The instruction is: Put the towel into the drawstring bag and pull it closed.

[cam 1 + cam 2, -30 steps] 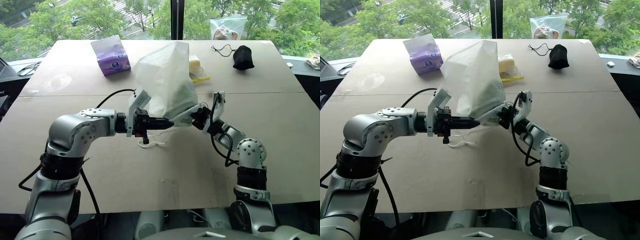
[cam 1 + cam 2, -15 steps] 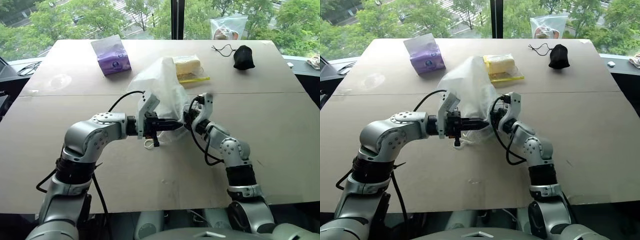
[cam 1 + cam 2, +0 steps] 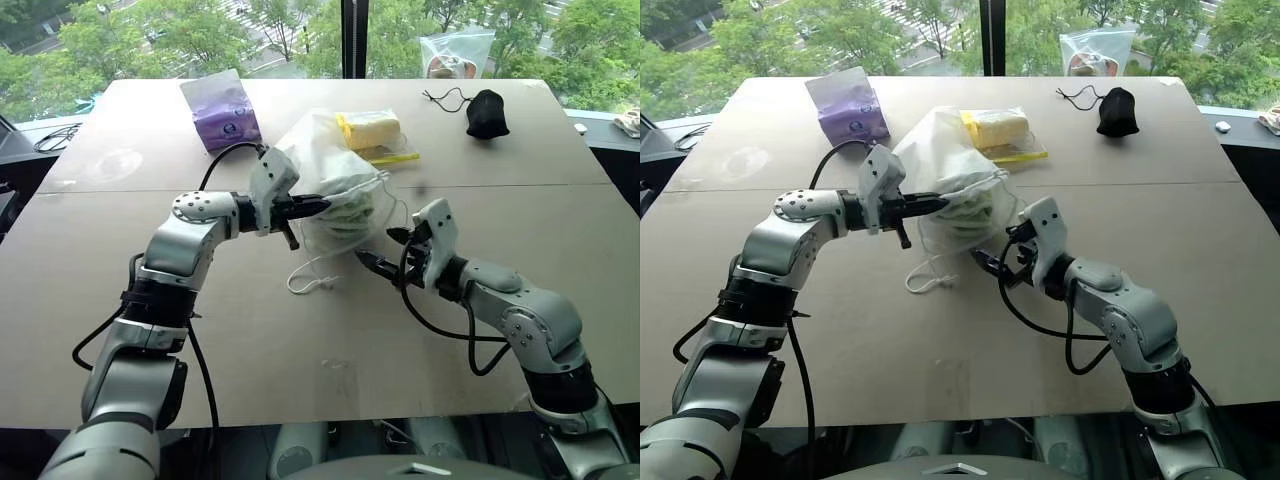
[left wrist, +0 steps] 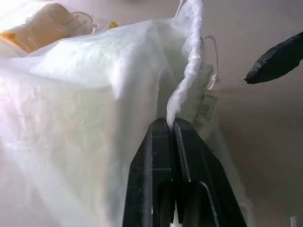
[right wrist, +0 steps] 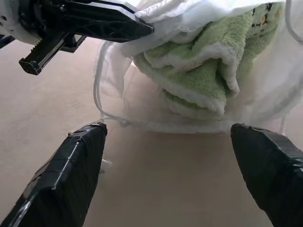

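inside, towel (image 5: 199,75), drawstring bag (image 3: 320,165), left gripper (image 3: 318,205) pinching

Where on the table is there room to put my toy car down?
Bare tabletop left of the left arm, and the right side below the black pouch. Crowded in the middle: drawstring bag, yellow packet, purple packet and both claws.

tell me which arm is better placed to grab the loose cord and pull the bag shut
Right. Its end effector is open and free, beside the white cord lying on the table. The left end effector is shut on the drawstring bag rim, anchoring it with the towel inside.
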You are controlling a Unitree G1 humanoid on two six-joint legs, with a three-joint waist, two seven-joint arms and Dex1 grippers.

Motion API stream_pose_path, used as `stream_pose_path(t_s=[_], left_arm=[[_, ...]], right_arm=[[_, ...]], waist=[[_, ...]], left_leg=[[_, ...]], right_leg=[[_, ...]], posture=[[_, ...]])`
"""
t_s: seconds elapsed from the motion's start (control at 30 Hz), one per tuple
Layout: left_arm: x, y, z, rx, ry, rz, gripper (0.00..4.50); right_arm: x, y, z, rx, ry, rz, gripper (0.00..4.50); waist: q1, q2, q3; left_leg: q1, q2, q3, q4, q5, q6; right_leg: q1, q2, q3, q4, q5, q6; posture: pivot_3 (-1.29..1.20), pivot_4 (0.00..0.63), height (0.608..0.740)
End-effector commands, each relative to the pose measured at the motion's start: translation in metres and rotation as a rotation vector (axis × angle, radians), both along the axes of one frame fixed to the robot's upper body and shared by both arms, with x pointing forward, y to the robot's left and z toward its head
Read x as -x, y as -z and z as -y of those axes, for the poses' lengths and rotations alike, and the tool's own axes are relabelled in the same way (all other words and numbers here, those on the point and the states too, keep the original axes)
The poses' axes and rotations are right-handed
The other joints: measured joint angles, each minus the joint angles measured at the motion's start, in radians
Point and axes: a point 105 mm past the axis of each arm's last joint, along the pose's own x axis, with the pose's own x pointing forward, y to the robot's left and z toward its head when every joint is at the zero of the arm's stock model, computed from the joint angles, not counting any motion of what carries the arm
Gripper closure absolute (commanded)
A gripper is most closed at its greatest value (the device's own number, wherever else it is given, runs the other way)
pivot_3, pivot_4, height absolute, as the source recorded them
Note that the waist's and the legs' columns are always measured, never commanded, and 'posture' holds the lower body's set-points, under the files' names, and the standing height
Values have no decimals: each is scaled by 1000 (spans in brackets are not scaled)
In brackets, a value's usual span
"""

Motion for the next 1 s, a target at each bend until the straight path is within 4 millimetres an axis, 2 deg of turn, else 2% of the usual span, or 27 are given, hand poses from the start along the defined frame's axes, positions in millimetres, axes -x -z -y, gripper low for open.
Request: stream_pose_path(t_s=[0.03,0.1,0.2,0.27,0.37,0.4,0.43,0.5,0.67,0.7,0.83,0.87,0.9,0.93,1.0], left_arm=[[-5,-26,-14,-12,-26,107,4500],[-7,-30,-17,-18,-40,126,4500],[-7,-30,-17,-29,-49,145,4500],[-5,-29,-16,-56,-46,162,4500],[0,-29,-13,-97,-33,202,4500],[3,-31,-13,-96,-37,214,4500],[6,-31,-14,-96,-39,219,4500],[10,-30,-16,-97,-50,221,4500],[18,-38,-16,-13,-68,202,4500],[21,-39,-17,21,-60,154,4500],[38,-51,-31,195,-46,-46,3498],[35,-55,-41,242,-104,-63,2951],[34,-57,-53,291,-154,-102,2614],[41,-55,-63,311,-160,-146,2396],[57,-41,-75,283,-160,-209,1637]], right_arm=[[-20,-10,21,89,150,128,66],[-35,-2,25,106,191,113,66],[-62,9,21,84,224,71,66],[-78,20,23,136,259,73,66],[-92,22,31,168,303,105,889],[-93,19,34,164,319,125,1480],[-94,16,37,164,337,144,1561],[-94,14,40,168,350,162,2002],[-84,7,29,104,305,166,4461],[-82,6,28,100,298,167,4487],[-73,4,22,90,268,165,4500],[-70,3,20,87,256,168,4500],[-68,3,18,87,243,170,4500],[-65,3,16,87,234,171,4500],[-61,3,13,85,229,169,4500]], waist=[[1,0,0],[-1,0,0],[-1,0,0],[-3,0,0],[5,0,0],[4,0,0],[2,0,0],[0,0,0],[-2,0,0],[-2,0,0],[-2,0,0],[-3,0,0],[-2,0,0],[-5,0,0],[-12,0,0]], left_leg=[[0,0,0,0,0,0],[0,0,0,1,0,0],[0,0,1,2,0,0],[0,0,1,1,0,0],[0,0,2,2,0,0],[-1,0,3,3,0,0],[-2,0,3,3,0,0],[-2,0,3,3,0,0],[0,0,3,3,0,0],[0,0,3,3,0,0],[0,0,2,3,0,0],[0,0,2,4,0,0],[0,0,2,4,0,0],[0,0,2,4,0,0],[0,0,2,3,0,0]], right_leg=[[0,0,0,0,0,0],[0,0,0,0,0,0],[0,0,0,1,0,1],[0,0,0,1,0,0],[0,1,0,1,0,0],[0,0,0,1,0,0],[0,0,0,0,0,0],[0,0,1,0,0,0],[0,1,1,2,0,0],[0,1,1,2,0,0],[0,1,1,2,0,1],[0,1,1,2,0,1],[0,0,1,2,0,1],[1,1,1,2,0,1],[0,1,1,2,0,1]], posture=[[0,150,740],[0,150,740],[0,150,740],[0,150,740],[0,150,740],[0,150,740],[0,150,740],[0,150,740],[0,150,740],[0,150,740],[0,150,740],[0,150,740],[0,150,740],[0,150,740],[0,150,740]])
